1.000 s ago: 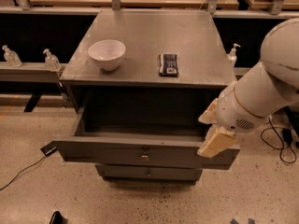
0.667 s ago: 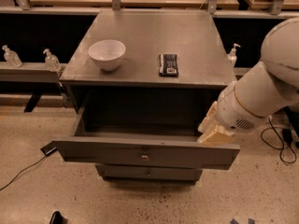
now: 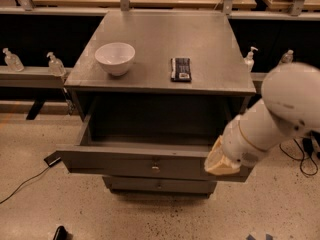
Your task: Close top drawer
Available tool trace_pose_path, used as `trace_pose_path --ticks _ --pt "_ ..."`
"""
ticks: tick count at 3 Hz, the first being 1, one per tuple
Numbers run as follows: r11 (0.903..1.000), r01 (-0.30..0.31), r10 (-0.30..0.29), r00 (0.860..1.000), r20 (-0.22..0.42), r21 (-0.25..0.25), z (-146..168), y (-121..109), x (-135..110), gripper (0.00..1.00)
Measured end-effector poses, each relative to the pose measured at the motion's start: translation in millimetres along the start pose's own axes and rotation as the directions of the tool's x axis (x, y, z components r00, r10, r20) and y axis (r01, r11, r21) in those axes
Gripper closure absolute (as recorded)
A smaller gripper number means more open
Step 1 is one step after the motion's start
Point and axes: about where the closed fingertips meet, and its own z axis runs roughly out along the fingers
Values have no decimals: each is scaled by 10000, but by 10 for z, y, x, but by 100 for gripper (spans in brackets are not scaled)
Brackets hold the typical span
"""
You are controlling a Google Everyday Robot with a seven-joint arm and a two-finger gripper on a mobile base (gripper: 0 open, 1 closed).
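The top drawer (image 3: 125,164) of the grey metal cabinet (image 3: 160,59) is pulled far out, its inside dark, with a small round knob (image 3: 155,168) at the middle of its flat front. My gripper (image 3: 220,163) sits at the end of the white arm (image 3: 280,119), in front of the right end of the drawer front, at about the height of its top edge. A second grey drawer (image 3: 160,185) shows below it.
On the cabinet top stand a white bowl (image 3: 115,58) at the left and a dark flat packet (image 3: 181,69) near the middle. Small clear bottles (image 3: 55,64) stand on low shelves at both sides. A black cable (image 3: 25,184) lies on the speckled floor at the left.
My gripper has moved down from near the drawer front's right corner and is still moving, in front of the drawer near its top edge. The drawer has not visibly moved.
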Motion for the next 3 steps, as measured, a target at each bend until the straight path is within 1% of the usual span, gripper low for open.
trace_pose_path --ticks 1,2,3 --pt "9997 -62 74 9987 505 -235 716 203 334 100" --pt "10000 42 -40 9942 1076 -11 1336 249 483 100" --pt "10000 40 -42 9941 1080 16 1332 241 484 100"
